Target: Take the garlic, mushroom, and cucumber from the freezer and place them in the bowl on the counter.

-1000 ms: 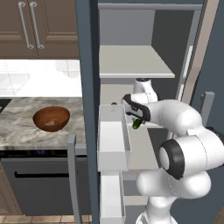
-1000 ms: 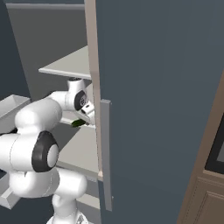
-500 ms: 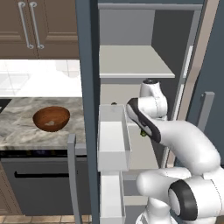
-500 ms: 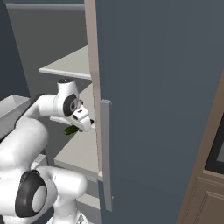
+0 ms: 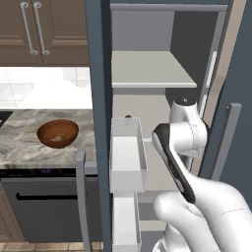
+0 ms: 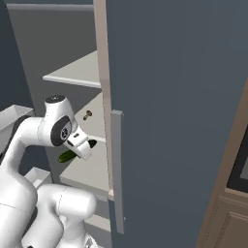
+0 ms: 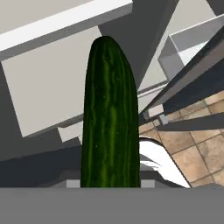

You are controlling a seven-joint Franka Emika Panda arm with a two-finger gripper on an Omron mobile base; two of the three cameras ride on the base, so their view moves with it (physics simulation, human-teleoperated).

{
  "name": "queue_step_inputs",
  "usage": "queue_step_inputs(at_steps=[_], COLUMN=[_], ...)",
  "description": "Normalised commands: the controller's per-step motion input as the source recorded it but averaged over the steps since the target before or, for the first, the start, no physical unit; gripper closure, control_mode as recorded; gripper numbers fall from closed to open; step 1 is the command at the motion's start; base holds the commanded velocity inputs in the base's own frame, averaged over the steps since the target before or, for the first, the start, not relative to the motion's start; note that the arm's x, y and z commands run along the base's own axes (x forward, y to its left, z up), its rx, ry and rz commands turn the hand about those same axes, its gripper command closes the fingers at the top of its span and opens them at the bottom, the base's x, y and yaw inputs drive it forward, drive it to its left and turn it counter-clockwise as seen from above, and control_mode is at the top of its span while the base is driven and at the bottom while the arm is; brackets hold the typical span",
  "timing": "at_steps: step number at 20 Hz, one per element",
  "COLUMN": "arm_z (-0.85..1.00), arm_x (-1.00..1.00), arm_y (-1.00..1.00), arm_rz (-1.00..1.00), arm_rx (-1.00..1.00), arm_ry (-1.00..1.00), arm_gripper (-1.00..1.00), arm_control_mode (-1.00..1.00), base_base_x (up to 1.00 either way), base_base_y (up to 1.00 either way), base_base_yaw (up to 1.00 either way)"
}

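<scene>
The dark green cucumber (image 7: pixel 111 122) stands upright between my gripper's fingers, its tip pointing away from the hand. In the right base view my gripper (image 6: pixel 73 153) holds the cucumber (image 6: pixel 66 156) in front of the open freezer (image 6: pixel 169 97), just off the front edge of a middle shelf. The small tan mushroom (image 6: pixel 87 115) sits further back on that shelf. The wooden bowl (image 5: pixel 57 133) rests on the counter (image 5: pixel 19 147), left of the freezer (image 5: pixel 98 74). A pale patch lies inside it; I cannot tell whether it is the garlic.
White door bins (image 5: pixel 128 157) jut out between my arm and the counter. The slate-blue door with its grey bar handle (image 6: pixel 116 169) stands close on the right. Brown cabinets (image 5: pixel 49 29) hang above the counter, and a dark appliance front (image 5: pixel 44 206) sits below it.
The hand has drawn back out of the freezer with the cucumber, moving lower and away from the shelf. The bowl and mushroom have stayed put.
</scene>
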Motion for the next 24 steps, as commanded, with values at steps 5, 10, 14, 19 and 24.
queue_step_inputs(at_steps=[5, 10, 14, 19, 24], arm_z=[0.60, 0.71, 0.71, 0.69, 0.47], arm_x=[-0.65, -0.59, -0.63, -0.54, -0.48], arm_y=[0.00, 0.00, 0.00, 0.00, 0.01], arm_rz=[0.00, 0.01, 0.04, 0.03, 0.03], arm_rx=[0.00, 0.00, 0.00, 0.00, 0.00], arm_ry=[0.00, -0.01, -0.03, -0.06, -0.16], arm_gripper=[1.00, 1.00, 1.00, 1.00, 1.00], arm_control_mode=[-1.00, -1.00, -1.00, -1.00, -1.00], base_base_x=[0.00, 0.00, 0.00, 0.00, 0.00], base_base_y=[0.00, 0.00, 0.00, 0.00, 0.00], base_base_yaw=[0.00, 0.00, 0.00, 0.00, 0.00])
